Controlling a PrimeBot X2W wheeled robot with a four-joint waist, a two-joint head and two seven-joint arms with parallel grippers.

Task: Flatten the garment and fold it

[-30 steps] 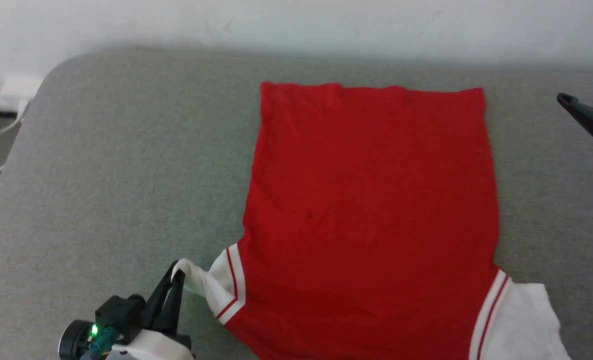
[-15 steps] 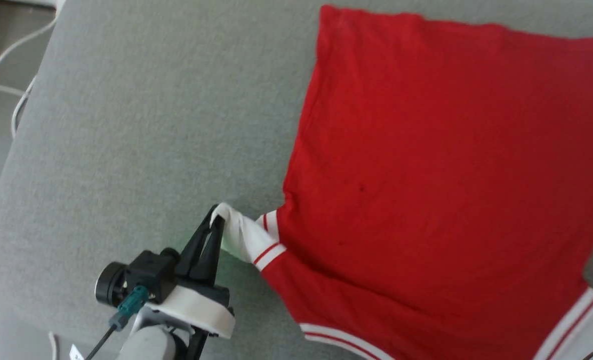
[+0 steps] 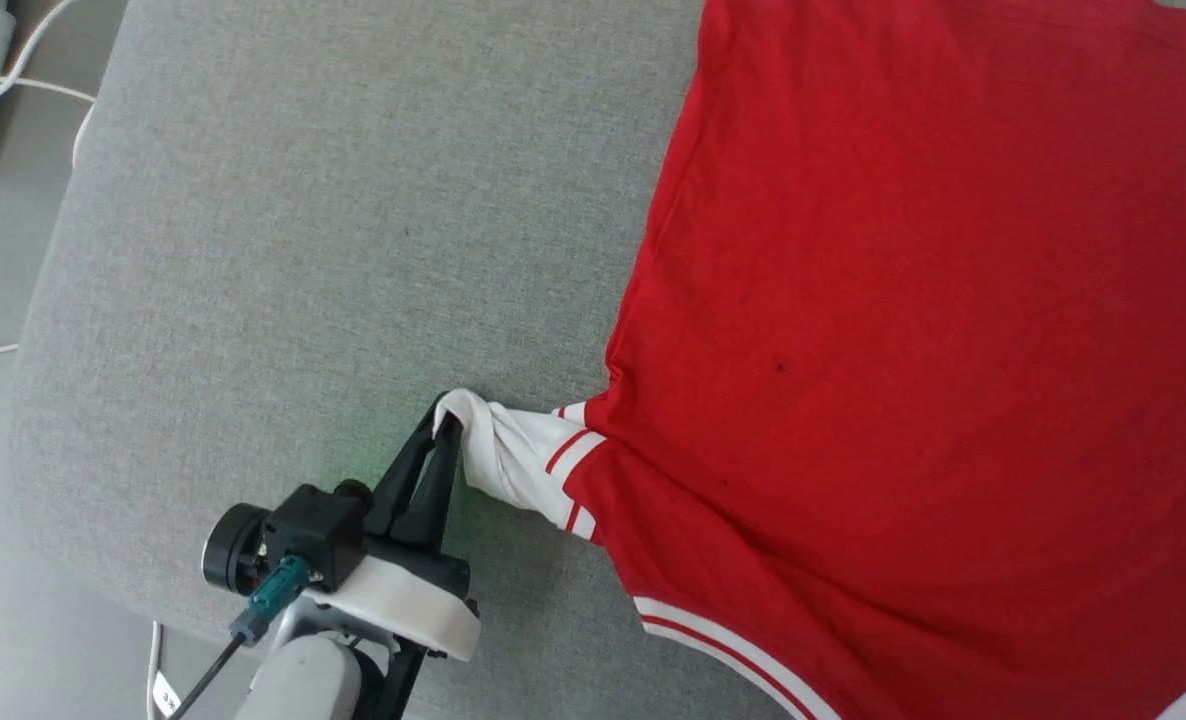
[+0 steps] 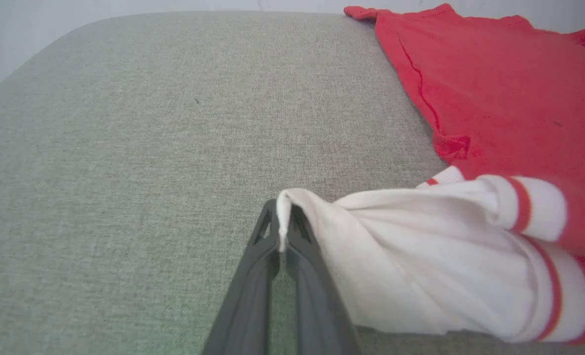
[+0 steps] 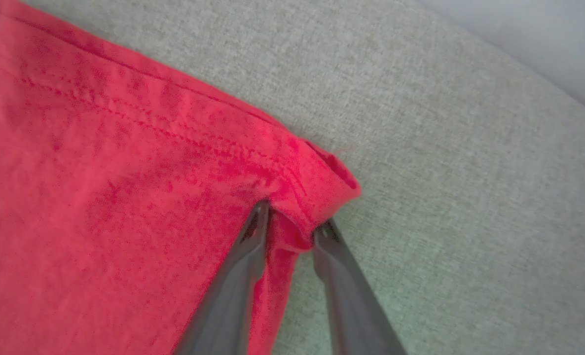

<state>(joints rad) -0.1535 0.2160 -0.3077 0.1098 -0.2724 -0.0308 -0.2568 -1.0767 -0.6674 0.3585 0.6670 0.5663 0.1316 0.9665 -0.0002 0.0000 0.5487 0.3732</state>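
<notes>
Flattening looks nearly complete: the left tool (image 3: 445, 425) is clamped on the garment (image 3: 903, 350) at its sleeve tip (image 3: 513, 460), the right tool (image 5: 292, 222) straddles a hem corner (image 5: 322, 182), grip unclear; folding remains.

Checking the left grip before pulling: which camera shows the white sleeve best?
Left wrist view: the white sleeve is large and close, the left gripper pinching its edge. The head view shows it small and twisted. The right wrist view shows the jersey's red hem corner instead.
</notes>
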